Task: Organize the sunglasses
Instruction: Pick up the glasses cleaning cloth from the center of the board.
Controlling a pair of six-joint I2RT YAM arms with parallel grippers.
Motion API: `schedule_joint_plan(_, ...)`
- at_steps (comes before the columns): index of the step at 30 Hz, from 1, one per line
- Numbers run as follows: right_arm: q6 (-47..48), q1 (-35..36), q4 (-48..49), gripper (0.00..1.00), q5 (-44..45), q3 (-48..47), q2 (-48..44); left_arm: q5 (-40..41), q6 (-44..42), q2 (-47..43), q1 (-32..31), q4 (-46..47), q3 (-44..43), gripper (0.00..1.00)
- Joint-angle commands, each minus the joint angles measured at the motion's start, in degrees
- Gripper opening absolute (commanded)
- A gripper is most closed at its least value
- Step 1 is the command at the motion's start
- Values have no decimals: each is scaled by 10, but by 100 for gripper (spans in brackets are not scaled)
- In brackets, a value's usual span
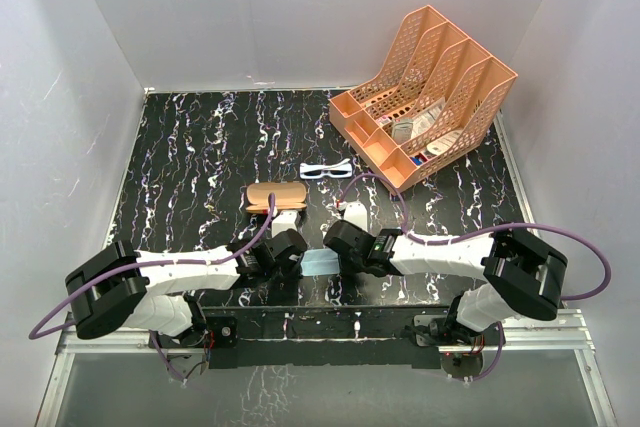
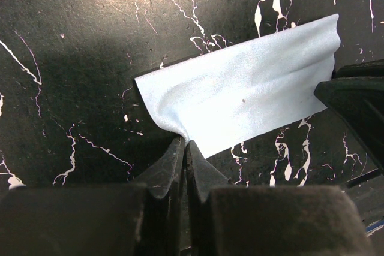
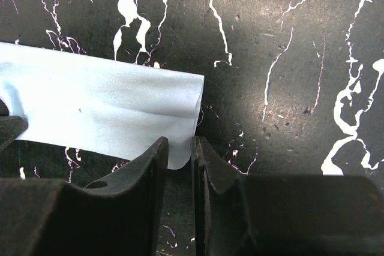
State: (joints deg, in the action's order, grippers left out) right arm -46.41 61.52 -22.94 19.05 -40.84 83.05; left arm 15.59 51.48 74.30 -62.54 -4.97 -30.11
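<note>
With their pincers at both ends of the light blue cloth (image 2: 240,97), the two arms meet low over the near-middle of the black marbled counter (image 1: 190,157). The left pincer (image 2: 185,145) has its tips pressed together on the cloth's near-left corner, which puckers where it runs into them. The right pincer (image 3: 180,143) is still part open at the opposite edge, with the fabric folded down into the narrow slit between its fingers. The cloth lies close to the counter's near edge, stretched between the two pincers.

The sunglasses (image 1: 327,169) (white frame, bluish lenses) sit free on the counter farther back, well apart from both pincers. They lie between the brown case (image 1: 275,194) on their left and the orange organizer (image 1: 425,97) on their right, near the organizer's front corner and touching neither. The case lies just beyond the left pincer.

Bare counter spreads over the far left and centre. The organizer fills the far right corner, and white walls (image 1: 250,7) close the left, right and far edges.
</note>
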Motion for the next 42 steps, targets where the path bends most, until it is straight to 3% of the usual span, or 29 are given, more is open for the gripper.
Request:
schedule_joint_plan(1,14,2,-73,21,14,13,18,-13,2,-8,-4,-16,8,0)
schedule_joint_plan(19,5,3,-88,17,0,8,45,-13,1,-12,-4,-13,11,0)
schedule_joint_plan(31,0,14,-68,4,-6,0,62,-17,1,0,-4,-7,12,0)
schedule_joint_plan(42,-8,35,-73,17,-1,-20,83,-15,4,-8,-4,-8,15,0)
